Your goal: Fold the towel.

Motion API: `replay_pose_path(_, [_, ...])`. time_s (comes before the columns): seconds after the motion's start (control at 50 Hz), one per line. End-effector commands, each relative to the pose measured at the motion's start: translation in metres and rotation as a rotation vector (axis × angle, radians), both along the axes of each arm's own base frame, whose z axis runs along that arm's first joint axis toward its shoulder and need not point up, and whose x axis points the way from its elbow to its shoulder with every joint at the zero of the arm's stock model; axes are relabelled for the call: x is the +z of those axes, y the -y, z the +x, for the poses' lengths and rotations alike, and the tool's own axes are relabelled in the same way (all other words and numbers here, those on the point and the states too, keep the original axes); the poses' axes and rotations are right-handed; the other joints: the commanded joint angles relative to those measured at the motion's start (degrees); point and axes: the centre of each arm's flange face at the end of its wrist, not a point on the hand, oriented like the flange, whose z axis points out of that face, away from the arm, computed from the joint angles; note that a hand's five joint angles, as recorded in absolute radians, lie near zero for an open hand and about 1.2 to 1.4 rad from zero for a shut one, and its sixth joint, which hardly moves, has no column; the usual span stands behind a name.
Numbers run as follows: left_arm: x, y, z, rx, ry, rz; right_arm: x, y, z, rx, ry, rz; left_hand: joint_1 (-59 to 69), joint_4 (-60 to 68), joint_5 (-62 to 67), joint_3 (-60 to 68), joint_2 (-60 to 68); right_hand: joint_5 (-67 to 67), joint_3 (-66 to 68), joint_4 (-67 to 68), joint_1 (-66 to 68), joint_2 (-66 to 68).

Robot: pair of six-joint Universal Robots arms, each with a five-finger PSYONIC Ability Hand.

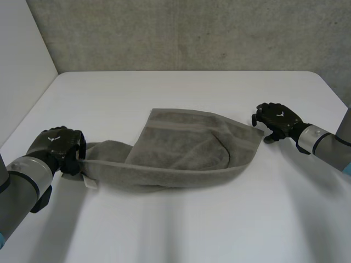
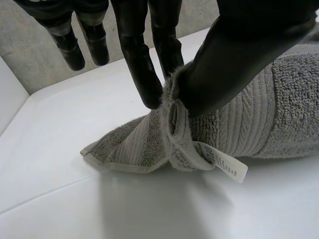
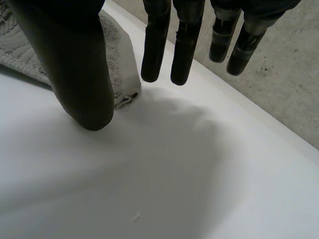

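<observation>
A soft, limp grey towel [image 1: 181, 156] lies rumpled midway across the desk [image 1: 164, 230], its long axis running side to side. The left robot hand [image 2: 234, 59] pinches its bunched left end. The right robot hand [image 3: 75, 64] hangs straight-fingered, holding nothing, beside the right corner, probably the best place to grip.

My left hand [image 1: 57, 145] is closed on the bunched left end of the grey towel [image 1: 181, 150], with a small white label [image 1: 90, 182] lying just beside it. The towel lies rumpled in a long heap across the white table [image 1: 181, 230]. My right hand [image 1: 278, 119] sits palm down at its far right corner.
</observation>
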Motion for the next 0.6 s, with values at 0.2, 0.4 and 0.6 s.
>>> replay_pose_path(0.2, [-0.0001,0.0009,0.0002,0.002,0.000,-0.001,0.0007,-0.0013,0.0050,0.005,-0.004,-0.008,-1.0,-2.9,-1.1,-2.5,-0.8,2.1,-0.4,-3.4,2.0,1.2])
replay_pose_path(0.4, [-0.0004,0.0010,0.0006,0.003,0.000,-0.001,0.0056,-0.0006,0.0075,0.007,-0.004,-0.022,-0.8,-2.9,-0.9,-2.5,-0.6,2.1,-0.4,-3.4,2.0,1.2])
replay_pose_path(0.6, [0.0000,0.0013,0.0006,0.003,-0.001,-0.003,0.0058,-0.0015,0.0089,0.010,-0.004,-0.020,-1.0,-2.9,-1.1,-2.5,-0.8,2.2,-0.4,-3.4,2.2,1.4])
